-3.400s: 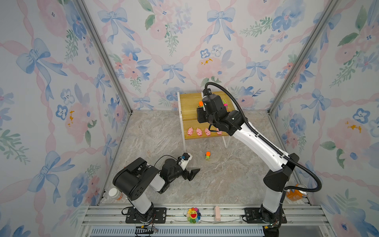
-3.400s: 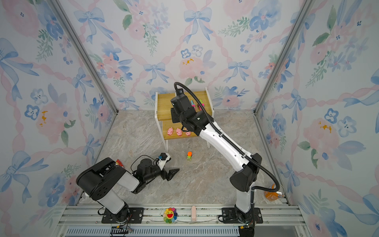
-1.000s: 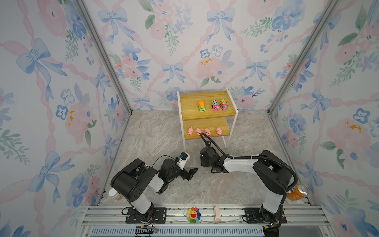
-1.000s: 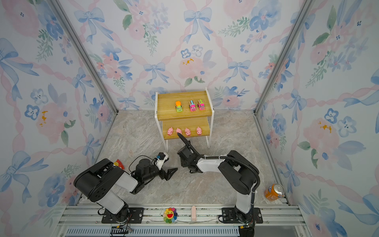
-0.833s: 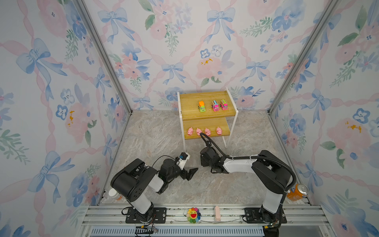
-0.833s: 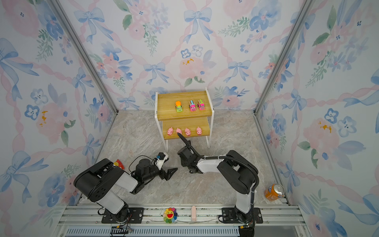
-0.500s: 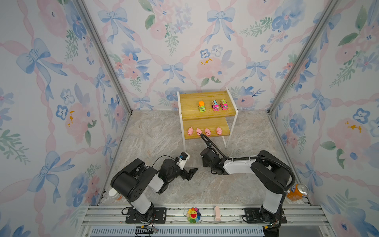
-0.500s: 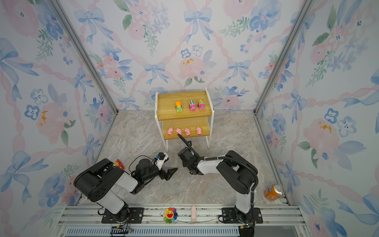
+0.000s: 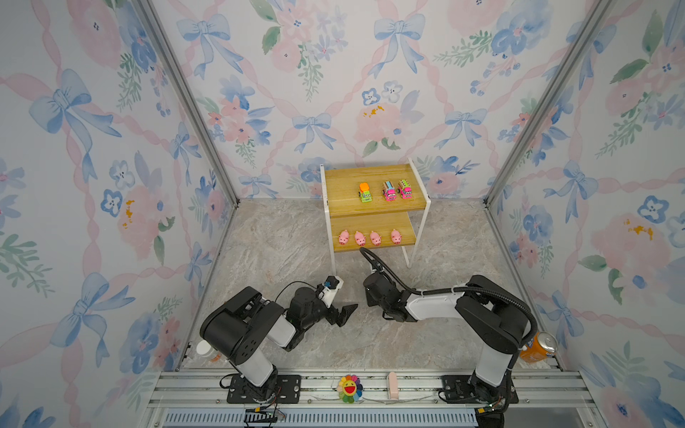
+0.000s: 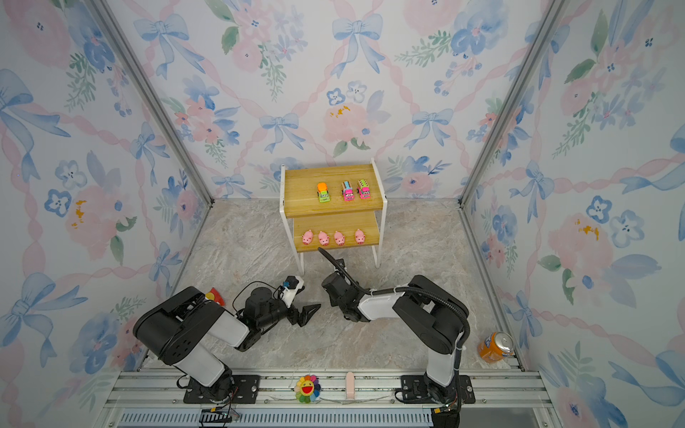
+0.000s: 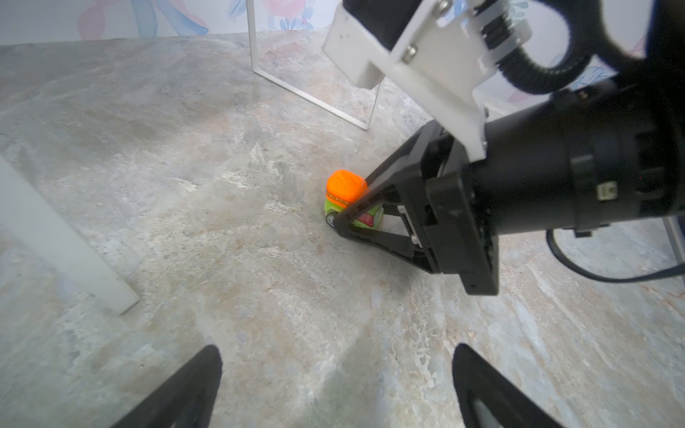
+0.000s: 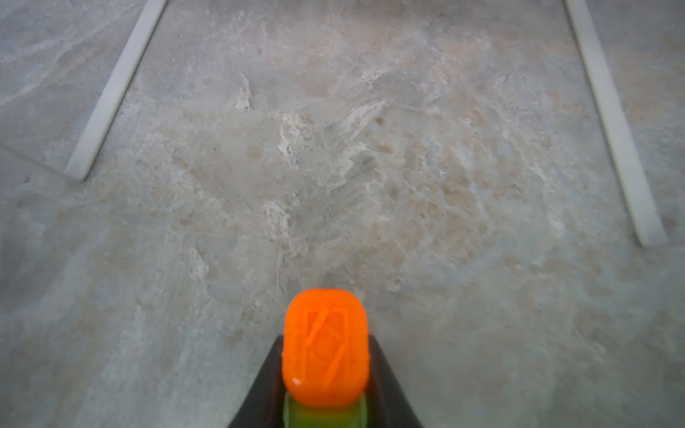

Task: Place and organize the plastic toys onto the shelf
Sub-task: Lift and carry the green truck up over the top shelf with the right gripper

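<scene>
On the floor in front of the shelf (image 9: pixel 370 174), my right gripper (image 12: pixel 325 339) is shut on a green truck with an orange top (image 12: pixel 325 352), which rests on its wheels (image 11: pixel 344 189). In both top views the right wrist (image 9: pixel 378 291) hides that truck. My left gripper (image 11: pixel 337 370) is open and holds nothing, low over the floor just left of the truck (image 9: pixel 346 313). The upper board carries one green truck (image 9: pixel 365 192) and two pink trucks (image 9: pixel 388 191). Several pink pigs (image 9: pixel 359 238) stand in a row on the lower board.
The shelf's thin white legs (image 11: pixel 255 37) stand just beyond the held truck. An orange soda can (image 9: pixel 537 346) is at the front right, a white bottle (image 9: pixel 205 348) and a red packet (image 10: pixel 214 295) at the left. A smiling flower (image 9: pixel 349 383) sits on the front rail.
The right arm came down from the shelf's top board to the floor. Over the last second its jaws closed on the green truck. The left arm has not moved.
</scene>
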Action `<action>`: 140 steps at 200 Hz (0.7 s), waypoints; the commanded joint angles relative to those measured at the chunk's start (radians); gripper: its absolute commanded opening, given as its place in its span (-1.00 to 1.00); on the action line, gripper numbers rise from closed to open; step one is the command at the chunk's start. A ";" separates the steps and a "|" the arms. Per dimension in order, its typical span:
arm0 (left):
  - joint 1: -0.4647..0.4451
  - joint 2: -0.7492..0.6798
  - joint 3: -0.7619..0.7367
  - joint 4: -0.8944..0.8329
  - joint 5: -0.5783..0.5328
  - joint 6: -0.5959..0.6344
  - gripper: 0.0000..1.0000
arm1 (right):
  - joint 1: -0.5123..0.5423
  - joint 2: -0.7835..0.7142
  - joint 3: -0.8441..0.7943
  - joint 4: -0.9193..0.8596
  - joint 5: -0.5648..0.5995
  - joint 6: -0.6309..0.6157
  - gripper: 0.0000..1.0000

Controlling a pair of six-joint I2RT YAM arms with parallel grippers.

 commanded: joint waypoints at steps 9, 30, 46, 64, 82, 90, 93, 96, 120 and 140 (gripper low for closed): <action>0.009 -0.014 -0.015 -0.012 0.001 0.000 0.95 | 0.033 -0.134 0.014 -0.226 -0.060 -0.037 -0.59; 0.010 -0.010 -0.011 -0.012 0.003 0.000 0.95 | 0.050 -0.241 0.104 -0.403 -0.112 -0.069 -0.61; 0.010 -0.003 -0.006 -0.011 0.007 0.000 0.95 | 0.067 -0.305 0.214 -0.580 -0.118 -0.081 -0.67; 0.010 0.005 0.000 -0.010 0.014 -0.005 0.95 | 0.090 -0.367 0.352 -0.737 -0.105 -0.098 -0.67; 0.010 0.015 0.011 -0.011 0.025 -0.006 0.95 | 0.091 -0.400 0.485 -0.838 -0.126 -0.110 -0.65; 0.009 0.019 0.016 -0.011 0.030 -0.007 0.95 | 0.090 -0.403 0.549 -0.874 -0.130 -0.119 -0.64; 0.010 0.019 0.017 -0.011 0.032 -0.007 0.95 | 0.090 -0.403 0.576 -0.886 -0.131 -0.124 -0.64; 0.010 0.021 0.018 -0.011 0.033 -0.008 0.95 | 0.089 -0.401 0.601 -0.896 -0.133 -0.129 -0.63; 0.009 0.025 0.023 -0.011 0.039 -0.007 0.95 | 0.082 -0.365 0.795 -0.953 -0.139 -0.162 -0.62; 0.009 0.021 0.025 -0.010 0.040 -0.007 0.95 | 0.063 -0.320 0.913 -0.940 -0.136 -0.184 -0.61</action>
